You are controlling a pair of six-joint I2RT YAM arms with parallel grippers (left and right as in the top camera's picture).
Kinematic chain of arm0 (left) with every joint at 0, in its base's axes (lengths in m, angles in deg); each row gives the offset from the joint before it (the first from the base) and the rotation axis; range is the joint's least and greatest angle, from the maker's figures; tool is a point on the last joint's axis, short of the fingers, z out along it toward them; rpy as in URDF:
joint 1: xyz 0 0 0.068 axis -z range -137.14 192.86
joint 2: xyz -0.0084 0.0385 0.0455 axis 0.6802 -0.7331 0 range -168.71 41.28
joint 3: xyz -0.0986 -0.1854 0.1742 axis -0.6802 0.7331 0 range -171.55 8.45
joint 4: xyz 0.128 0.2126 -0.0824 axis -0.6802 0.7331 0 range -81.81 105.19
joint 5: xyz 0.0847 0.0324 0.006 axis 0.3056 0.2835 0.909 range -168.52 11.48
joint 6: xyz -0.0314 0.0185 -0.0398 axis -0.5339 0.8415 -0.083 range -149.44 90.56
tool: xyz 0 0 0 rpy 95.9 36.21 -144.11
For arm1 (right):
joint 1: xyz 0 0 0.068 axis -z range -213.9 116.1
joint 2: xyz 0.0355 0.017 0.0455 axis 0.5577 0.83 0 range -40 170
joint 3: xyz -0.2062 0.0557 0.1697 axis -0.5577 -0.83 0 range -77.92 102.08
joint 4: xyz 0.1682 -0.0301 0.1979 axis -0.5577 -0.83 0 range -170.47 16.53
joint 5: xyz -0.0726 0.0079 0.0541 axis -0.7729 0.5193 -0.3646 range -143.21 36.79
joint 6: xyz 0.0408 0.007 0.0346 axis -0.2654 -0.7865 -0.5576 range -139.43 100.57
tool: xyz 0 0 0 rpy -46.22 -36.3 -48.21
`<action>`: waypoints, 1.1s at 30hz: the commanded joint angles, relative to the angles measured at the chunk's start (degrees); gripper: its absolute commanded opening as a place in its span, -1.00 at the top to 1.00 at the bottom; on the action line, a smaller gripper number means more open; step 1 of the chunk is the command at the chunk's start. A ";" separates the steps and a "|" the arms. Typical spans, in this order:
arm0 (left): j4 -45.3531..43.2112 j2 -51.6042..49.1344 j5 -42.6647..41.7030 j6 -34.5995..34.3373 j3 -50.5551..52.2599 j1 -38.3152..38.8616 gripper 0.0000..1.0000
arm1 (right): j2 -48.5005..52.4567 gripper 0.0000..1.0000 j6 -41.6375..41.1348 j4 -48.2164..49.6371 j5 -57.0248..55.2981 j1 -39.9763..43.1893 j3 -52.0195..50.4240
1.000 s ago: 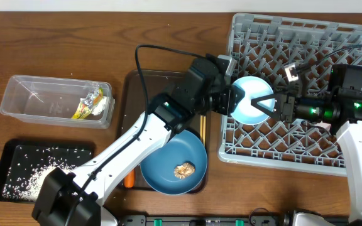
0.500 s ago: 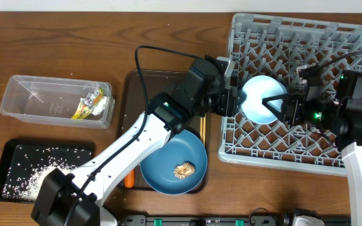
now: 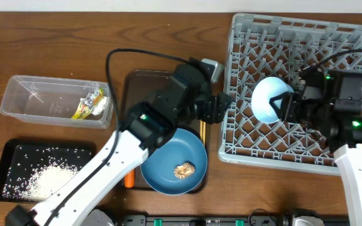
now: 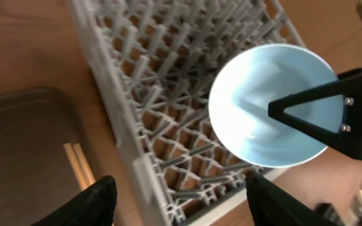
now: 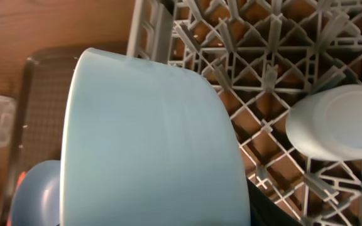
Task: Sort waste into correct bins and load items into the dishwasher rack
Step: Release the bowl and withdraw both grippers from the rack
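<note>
Left gripper is backing off small light-blue bowl, fingers wide | right gripper is clamping it over rack | only right wrist is showing pale round item

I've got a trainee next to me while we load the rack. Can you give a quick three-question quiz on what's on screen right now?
1. True or false: the left end effector grips the light-blue bowl.
2. Short answer: what lies on the large blue plate?
3. Fill the gap: the snack wrapper lies inside the ____.

Key
1. False. The left one is open, and the right end effector holds the bowl.
2. A brown food lump.
3. Clear plastic tub.
</note>
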 commanded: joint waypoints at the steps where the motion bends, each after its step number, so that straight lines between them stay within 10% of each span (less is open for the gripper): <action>1: 1.84 1.75 4.90 2.38 -0.68 -0.11 -0.35 | -0.66 0.46 -5.70 0.07 -8.98 -4.04 2.08; 33: 13.84 4.98 10.49 3.30 -0.68 -0.11 -0.34 | 11.96 0.46 -14.53 -0.42 -47.58 -26.29 2.78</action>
